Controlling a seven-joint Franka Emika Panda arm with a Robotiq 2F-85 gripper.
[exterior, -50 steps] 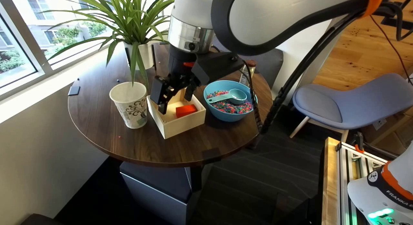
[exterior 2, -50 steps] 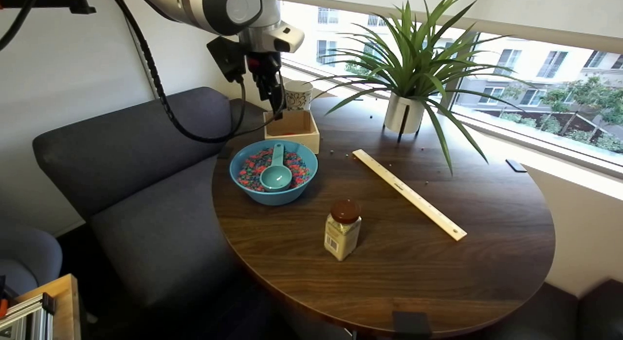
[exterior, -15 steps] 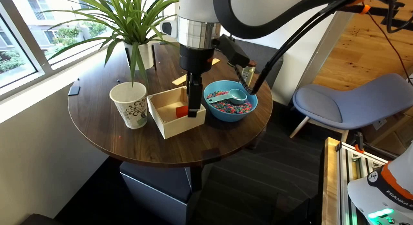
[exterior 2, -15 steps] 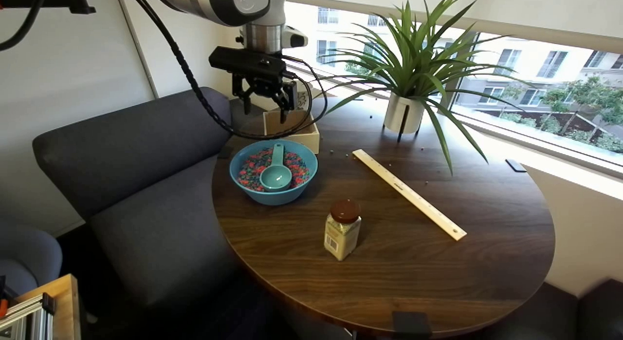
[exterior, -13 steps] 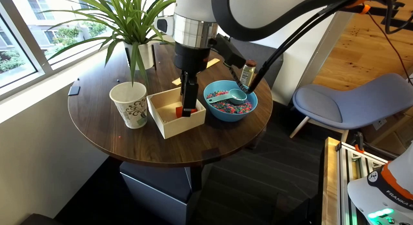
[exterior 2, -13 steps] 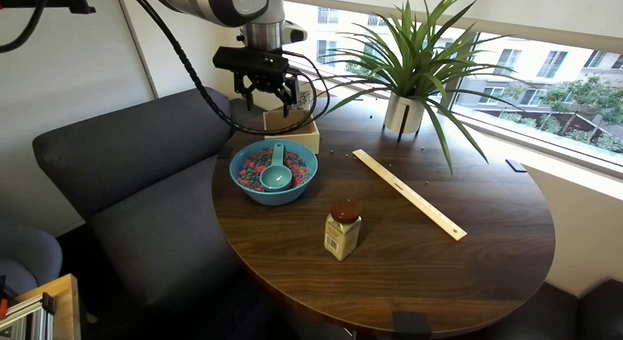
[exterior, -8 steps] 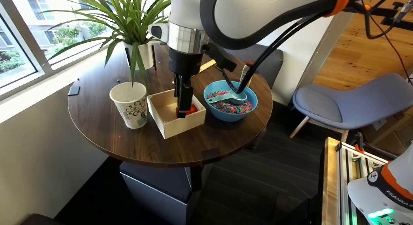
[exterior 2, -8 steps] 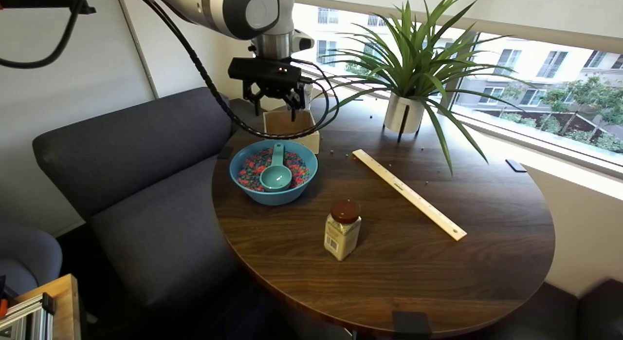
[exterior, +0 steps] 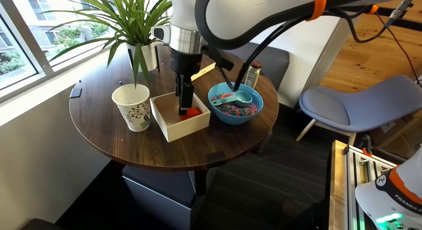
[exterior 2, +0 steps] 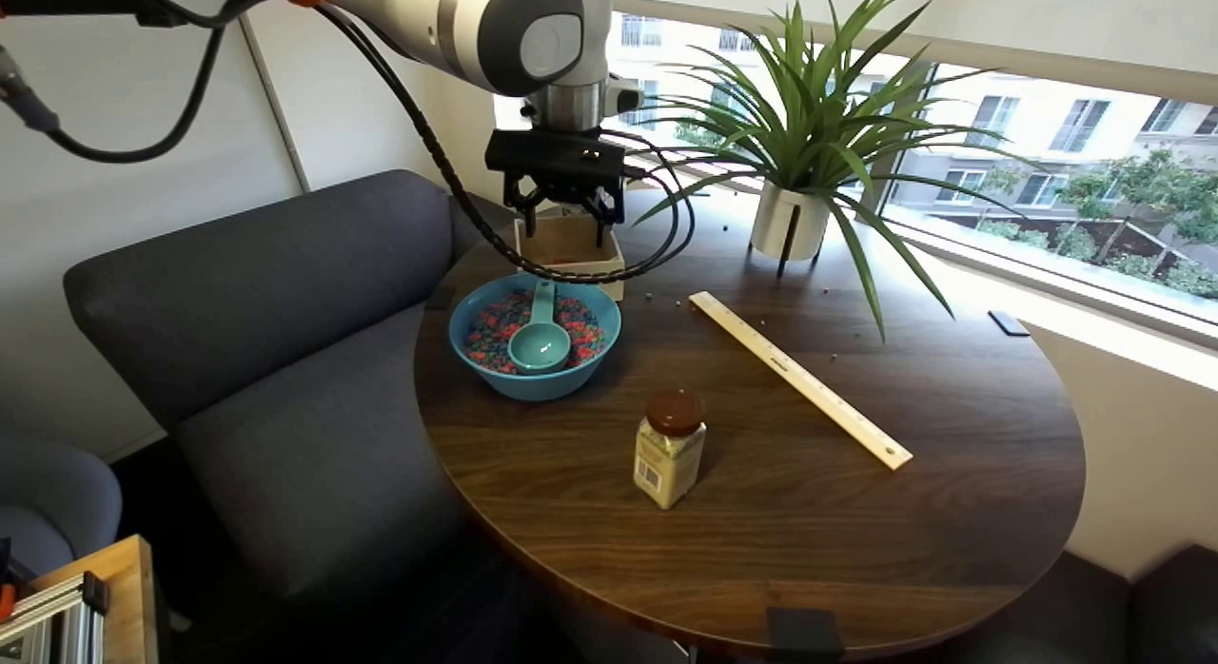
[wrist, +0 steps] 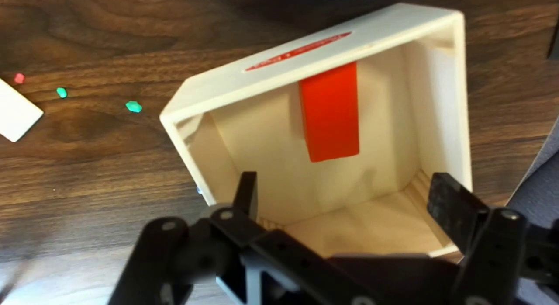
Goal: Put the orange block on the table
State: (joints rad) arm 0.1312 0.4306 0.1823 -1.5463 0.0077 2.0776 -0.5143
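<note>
The orange block [wrist: 332, 115] lies inside the square cream tray [wrist: 430, 19], against one wall, in the wrist view. In an exterior view the block [exterior: 193, 112] shows partly behind my gripper [exterior: 183, 113], inside the tray [exterior: 189, 128]. My gripper [wrist: 343, 185] is open with nothing between its fingers. In the wrist view its fingertips are spread wide over the tray, with the block beyond them, apart from both. In an exterior view the open gripper [exterior 2: 565, 236] is above the tray. The round dark brown table [exterior 2: 856, 531] carries the tray; it also shows in the wrist view [wrist: 100, 165].
A blue bowl [exterior 2: 533, 388] of coloured bits with a scoop [exterior 2: 540, 345] stands beside the tray. A paper cup [exterior: 133, 108] stands at the tray's other side. A wooden ruler [exterior 2: 799, 379], a jar [exterior 2: 671, 450] and a potted plant [exterior 2: 790, 231] are also on the table.
The gripper has turned about its axis since the earliest frames. Over the last second it has shifted across the tray, leftward in one exterior view, rightward and lower in another. The block has not moved.
</note>
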